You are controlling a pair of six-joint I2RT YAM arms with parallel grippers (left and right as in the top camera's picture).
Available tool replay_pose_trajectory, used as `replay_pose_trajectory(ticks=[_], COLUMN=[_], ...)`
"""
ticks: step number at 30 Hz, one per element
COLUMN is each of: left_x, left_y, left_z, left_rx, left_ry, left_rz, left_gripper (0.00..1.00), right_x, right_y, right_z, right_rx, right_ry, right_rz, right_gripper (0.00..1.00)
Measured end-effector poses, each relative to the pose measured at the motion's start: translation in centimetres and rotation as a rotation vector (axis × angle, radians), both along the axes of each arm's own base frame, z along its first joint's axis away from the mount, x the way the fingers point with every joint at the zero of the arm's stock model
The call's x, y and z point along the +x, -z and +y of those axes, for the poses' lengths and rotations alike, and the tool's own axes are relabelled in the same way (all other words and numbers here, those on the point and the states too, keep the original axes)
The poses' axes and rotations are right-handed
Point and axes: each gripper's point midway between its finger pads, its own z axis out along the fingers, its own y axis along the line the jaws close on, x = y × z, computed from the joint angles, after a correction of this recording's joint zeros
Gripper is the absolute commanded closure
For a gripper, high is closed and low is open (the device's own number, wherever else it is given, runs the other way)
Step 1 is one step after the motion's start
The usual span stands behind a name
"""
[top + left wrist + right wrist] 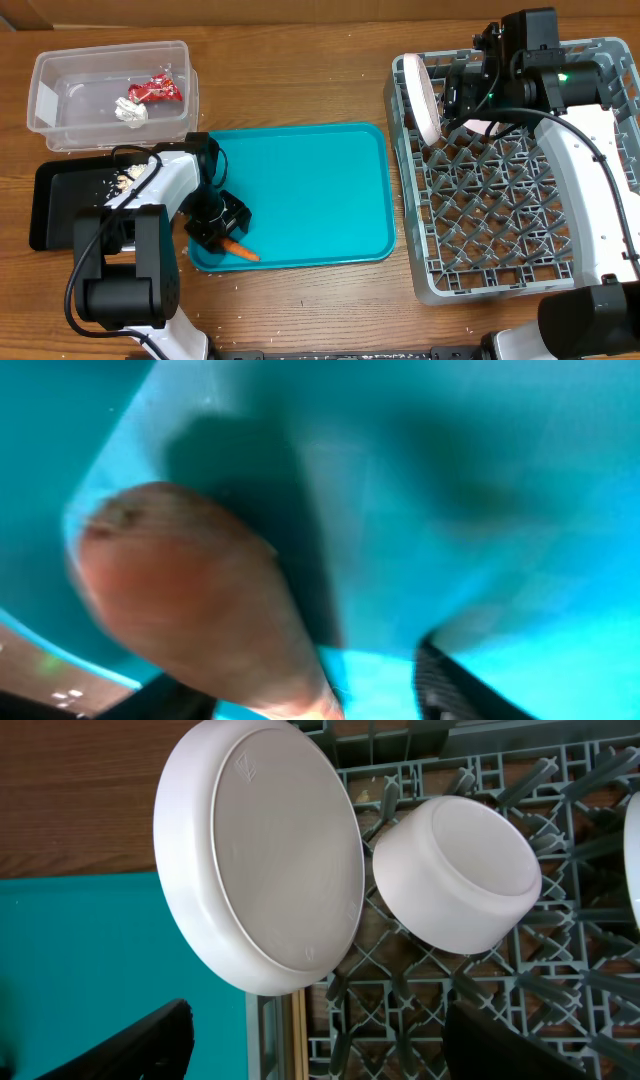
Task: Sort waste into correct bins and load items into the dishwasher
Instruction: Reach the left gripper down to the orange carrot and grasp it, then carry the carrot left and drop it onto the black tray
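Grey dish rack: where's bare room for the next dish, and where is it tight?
The grey lattice dish rack is bare across its middle and near half, between its left wall and the right arm's white link. The far-left corner is crowded: the round white plate stands on edge there, a white bowl tipped beside it.

The teal tray (310,180) lies bare from its centre out to 3 o'clock, open to a descent from above. Its 7 o'clock corner is crowded by the left gripper (226,238) and the carrot (241,252). In the dish rack (500,230), the centre through 6 o'clock holds only pegs. At 11 o'clock the plate (427,100) stands on edge with the white cup (460,875) just beside it, and the right arm (520,70) hangs over 12 o'clock.
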Motion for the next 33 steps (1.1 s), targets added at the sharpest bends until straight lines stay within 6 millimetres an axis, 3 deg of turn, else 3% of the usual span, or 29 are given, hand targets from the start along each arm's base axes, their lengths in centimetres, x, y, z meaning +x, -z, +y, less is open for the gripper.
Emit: replay_pose_trajectory(ticks=[10, 20, 23, 29, 33], left_x=[2.4, 7.0, 8.7, 12.4, 13.1], left_y=[0.2, -0.4, -1.8, -6.5, -8.3], left_z=[-0.2, 1.4, 3.6, 8.9, 12.1], left_rx=[-0.008, 0.040, 0.067, 0.120, 0.155], left_ry=[-0.003, -0.019, -0.062, -0.120, -0.145], left_rz=[-0.108, -0.287, -0.320, -0.430, -0.468], left_gripper=[0.96, 0.96, 0.96, 0.96, 0.96], right_x=[-0.1, -0.2, -0.3, -0.3, -0.3], right_y=[0.0, 0.1, 0.1, 0.1, 0.1], right_z=[0.0, 0.0, 0.0, 0.0, 0.0], right_rx=[0.000, -0.001, -0.001, -0.001, -0.001], right_ry=[0.000, 0.001, 0.000, 0.001, 0.000], right_rz=[0.003, 0.012, 0.012, 0.012, 0.013], right_gripper=[0.18, 0.18, 0.18, 0.19, 0.19])
